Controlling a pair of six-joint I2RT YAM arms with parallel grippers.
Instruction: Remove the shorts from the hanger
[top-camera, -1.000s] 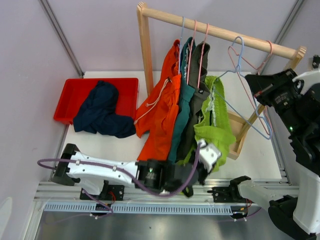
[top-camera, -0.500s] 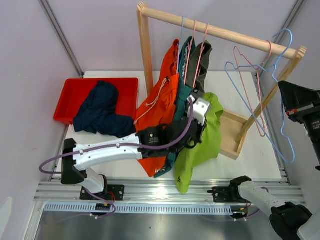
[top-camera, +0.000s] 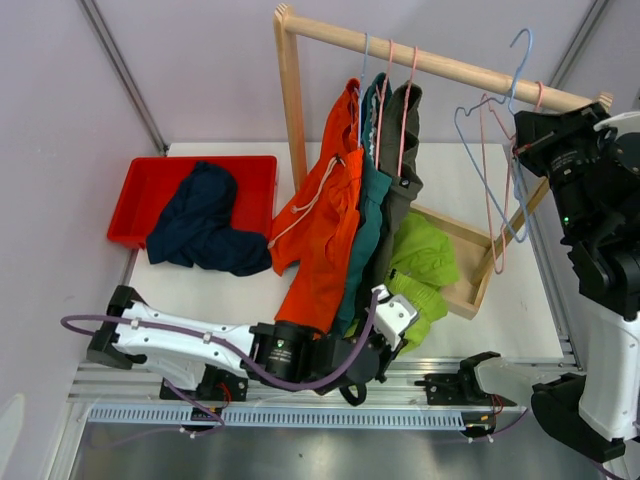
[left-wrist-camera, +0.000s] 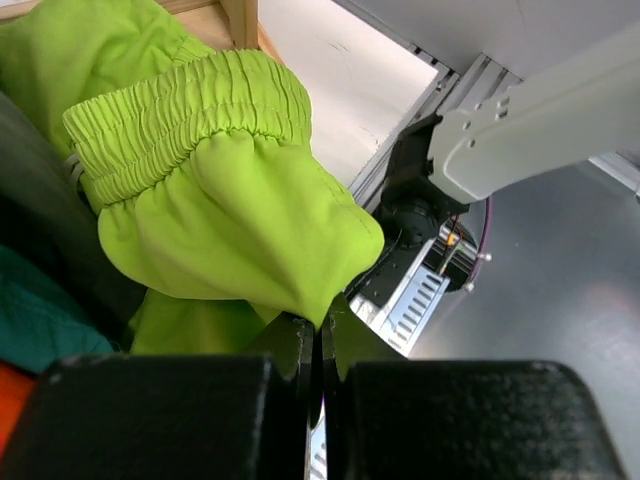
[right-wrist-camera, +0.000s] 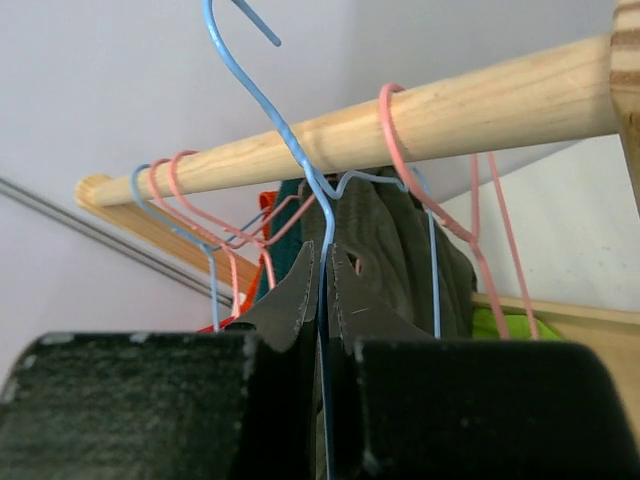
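The lime green shorts (top-camera: 422, 262) lie bunched on the table by the rack's base, off the hanger. My left gripper (top-camera: 388, 322) is shut on their fabric; the left wrist view shows the elastic waistband (left-wrist-camera: 190, 110) and the cloth pinched at my left gripper's tips (left-wrist-camera: 322, 328). My right gripper (top-camera: 532, 135) is shut on the bare blue hanger (top-camera: 487, 160), with its hook (right-wrist-camera: 262, 95) up beside the wooden rail (right-wrist-camera: 470, 112). My right gripper's tips (right-wrist-camera: 322, 262) clamp the wire. Orange (top-camera: 325, 225), teal (top-camera: 370, 225) and dark grey shorts (top-camera: 402, 150) hang on the rail. Navy shorts (top-camera: 205, 228) lie in the red tray.
The red tray (top-camera: 150, 168) sits at the back left. The wooden rack has an upright post (top-camera: 292, 100) and a base frame (top-camera: 470, 285) on the table. An empty pink hanger (top-camera: 500, 200) hangs at the rail's right end.
My left gripper has dropped from mid-height to the table's front, pulling the lime shorts down with it. My right gripper has swung the blue hanger back in toward the rail.
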